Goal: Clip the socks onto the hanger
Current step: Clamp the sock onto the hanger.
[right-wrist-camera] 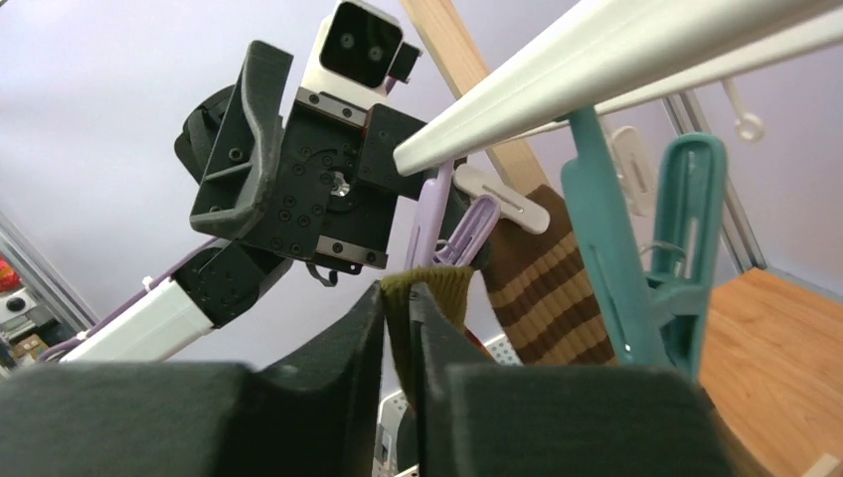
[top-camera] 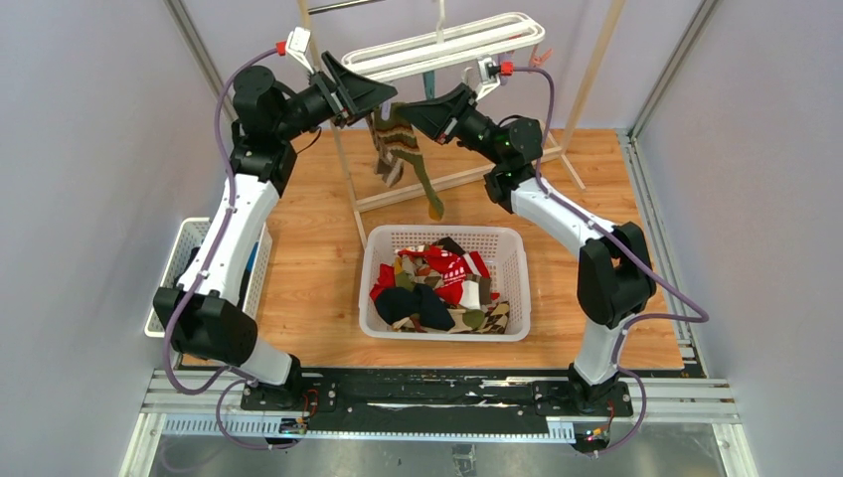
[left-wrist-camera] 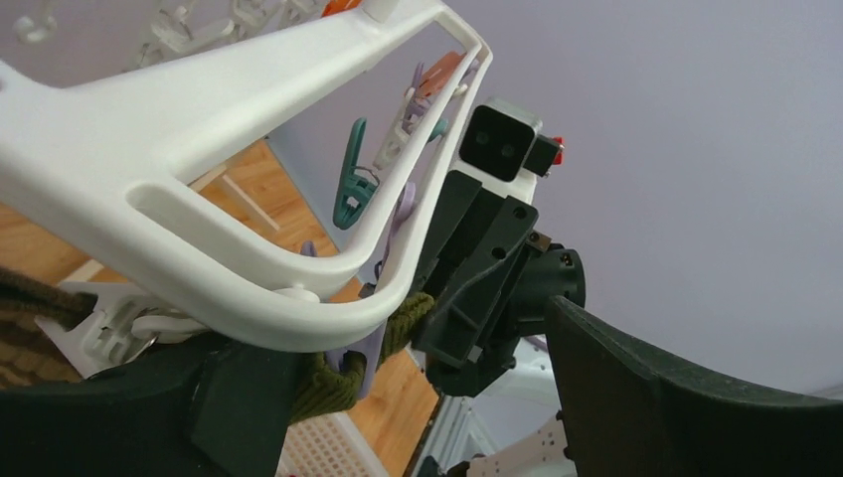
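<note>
One hanger (top-camera: 447, 45), two hanging socks (top-camera: 403, 139), two white baskets (top-camera: 515, 288), two arms (top-camera: 234, 229); heaped socks (top-camera: 437, 288) too tangled to count.

Both my arms reach up and forward with wrists turned inward, my left gripper (top-camera: 373, 91) standing wide open and my right gripper (top-camera: 410, 111) facing it close by, fingers pinched nearly together.
</note>
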Available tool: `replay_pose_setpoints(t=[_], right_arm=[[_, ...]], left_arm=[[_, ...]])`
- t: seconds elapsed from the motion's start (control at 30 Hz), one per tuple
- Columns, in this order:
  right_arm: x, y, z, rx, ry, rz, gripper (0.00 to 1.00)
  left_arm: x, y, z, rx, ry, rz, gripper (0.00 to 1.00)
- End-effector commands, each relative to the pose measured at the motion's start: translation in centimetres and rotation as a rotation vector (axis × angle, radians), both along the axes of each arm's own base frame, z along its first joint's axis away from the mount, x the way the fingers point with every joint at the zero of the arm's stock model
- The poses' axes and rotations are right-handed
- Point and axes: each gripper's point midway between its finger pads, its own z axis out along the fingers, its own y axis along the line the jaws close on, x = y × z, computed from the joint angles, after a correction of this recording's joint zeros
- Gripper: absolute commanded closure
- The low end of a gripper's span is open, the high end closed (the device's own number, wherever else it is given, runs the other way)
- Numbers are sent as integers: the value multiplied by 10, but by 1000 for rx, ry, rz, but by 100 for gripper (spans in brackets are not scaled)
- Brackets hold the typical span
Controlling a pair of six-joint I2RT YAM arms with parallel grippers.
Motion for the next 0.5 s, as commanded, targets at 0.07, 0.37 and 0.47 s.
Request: replay_pose_setpoints(t=[0.07, 0.37, 0.47], right_arm=[[-11, -12, 3, -70, -54, -91, 72], [-1, -48, -34, -205, -13, -237, 43], [8, -70, -42, -250, -6, -306, 41]], left_arm=[[-27, 21, -16, 23, 34, 5, 9], [-59, 29, -84, 102, 169, -39, 11], [-67, 30, -92, 127, 168, -49, 11]])
